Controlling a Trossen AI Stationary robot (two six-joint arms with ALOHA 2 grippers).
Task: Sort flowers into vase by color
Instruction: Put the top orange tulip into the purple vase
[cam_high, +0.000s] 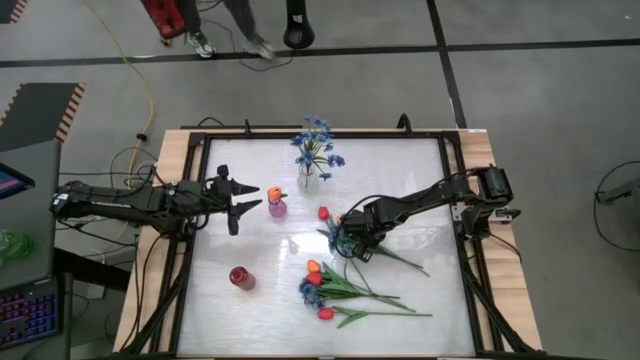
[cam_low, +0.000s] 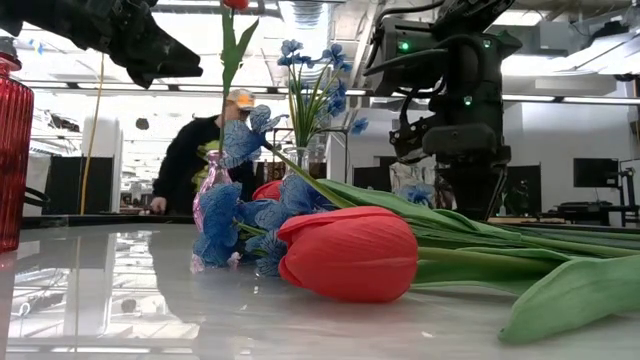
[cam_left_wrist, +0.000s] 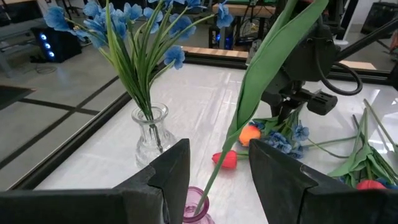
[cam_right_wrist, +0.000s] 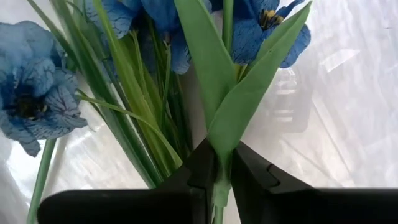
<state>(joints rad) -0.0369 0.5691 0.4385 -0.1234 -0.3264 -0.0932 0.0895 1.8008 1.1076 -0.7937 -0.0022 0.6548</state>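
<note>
A: Which vessels on the counter (cam_high: 400, 300), and filled with what?

B: Three. Clear glass vase (cam_high: 308, 181) at the far middle, holding a bunch of blue blossoms (cam_high: 317, 145) on green stems. Small pink vase (cam_high: 277, 208) just in front of it and a bit to the left, holding one orange tulip (cam_high: 273, 193). Red vase (cam_high: 241, 278) nearer the front left, nothing visible in it.

A: And the left hand (cam_high: 243, 199)?

B: Hovering just left of the pink vase, fingers (cam_left_wrist: 168, 180) spread apart and holding nothing. In its wrist view the pink rim shows between the fingers, with the tulip stem rising out of it.

A: The right hand (cam_high: 343, 233)?

B: Near the middle of the counter, right of the pink vase. Closed narrow on a green stem (cam_right_wrist: 219, 180), a leaf and blue blossoms just past the fingertips. Cannot tell whether the sprig is lifted or resting on the surface.

A: Loose flowers?

B: One red tulip (cam_high: 323, 212) lying with an orange bud and blue blossoms close to the right hand. A pile (cam_high: 345, 290) at the front middle: orange and red buds, blue blossoms, long stems pointing to the right, all flat on the counter. In the low view, a red bud (cam_low: 350, 252) lying in front.

A: Anything behind?

B: A person (cam_low: 195, 150) bending in the room beyond.
</note>
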